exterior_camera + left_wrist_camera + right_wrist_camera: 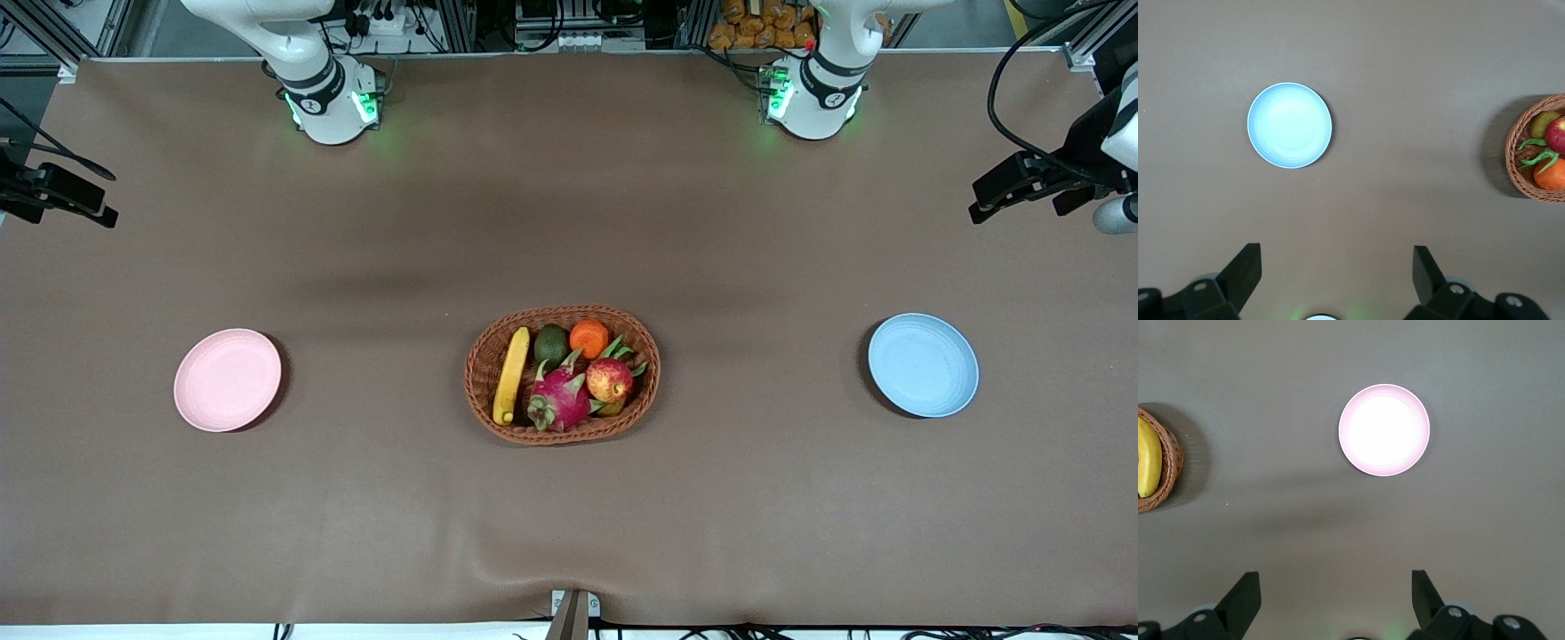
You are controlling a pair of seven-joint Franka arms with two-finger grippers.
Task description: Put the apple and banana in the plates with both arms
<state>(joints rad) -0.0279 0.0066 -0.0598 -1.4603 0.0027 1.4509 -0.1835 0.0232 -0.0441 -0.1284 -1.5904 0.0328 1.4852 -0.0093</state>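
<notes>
Brown table (569,222): banana (511,375) lengthwise at basket (562,373) end toward right gripper (1335,597), apple (609,380) toward left gripper (1337,270), both spread wide, empty.

Apple (609,380), banana (511,375) in basket (480,360)

Brown matte table (569,222) seen, surface covered edge to edge, slight ripple noted at edge nearest front camera. Three items laid directly on it. Oval wicker basket (484,391) set mid-table. Pink plate (228,380) placed toward right arm's end, blue plate (923,364) toward left arm's end. Both plates well apart from basket.
</notes>
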